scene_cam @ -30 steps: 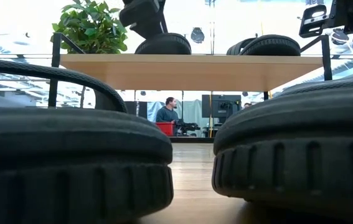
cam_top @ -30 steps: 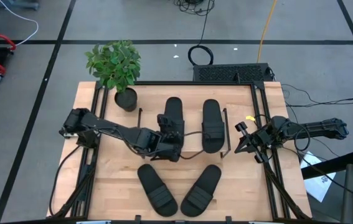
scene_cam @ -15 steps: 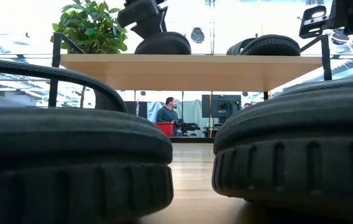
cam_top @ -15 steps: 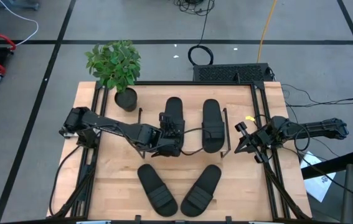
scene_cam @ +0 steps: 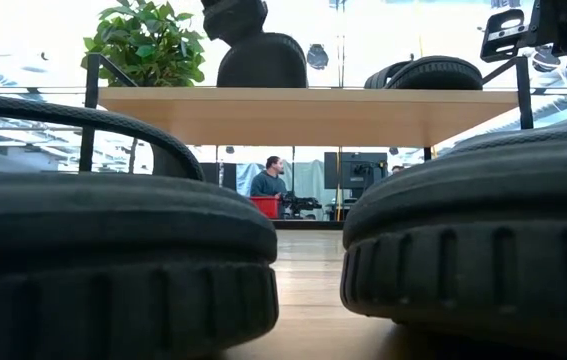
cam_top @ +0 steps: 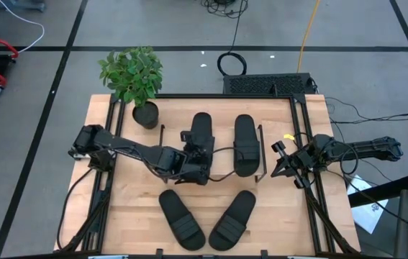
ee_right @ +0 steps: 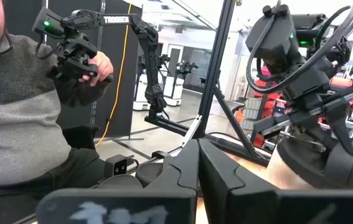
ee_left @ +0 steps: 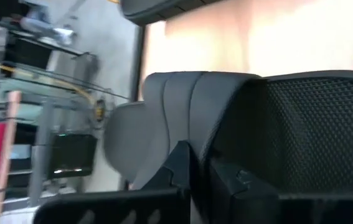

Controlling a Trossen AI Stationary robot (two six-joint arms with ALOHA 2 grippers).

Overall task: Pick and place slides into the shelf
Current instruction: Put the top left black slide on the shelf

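Two black slides lie on the shelf's light top board (cam_top: 221, 167): the left one (cam_top: 201, 129) and the right one (cam_top: 245, 144). Two more slides (cam_top: 182, 219) (cam_top: 232, 219) rest sole-down on the table near its front edge and fill the low view's foreground (scene_cam: 113, 250) (scene_cam: 483, 230). My left gripper (cam_top: 198, 155) is shut on the left shelf slide; in the low view it shows above that slide (scene_cam: 233, 15). My right gripper (cam_top: 281, 155) hangs shut over the table's right edge with nothing in it. My left gripper is shut on the left shelf slide at its ribbed strap (ee_left: 176, 118), beside the textured footbed (ee_left: 313, 137). The fingers (ee_left: 182, 165) slant down at it from the table's left. The slide stays on the top board and stands tall there (scene_cam: 263, 62). The exact pinch is hidden by the fingers.
A potted plant (cam_top: 133, 75) stands at the table's far left corner. The shelf's black wire frame (cam_top: 261, 151) rises at both ends of the board. Below the board is an open lower level (scene_cam: 313, 190). A person (ee_right: 27, 124) holding a controller shows beyond the table.
My left gripper has shut on the left slide on the shelf and rolled a little at the wrist, staying in place. In the low view that slide now stands taller than before, tipped up from lying flat. The other slides have kept still.
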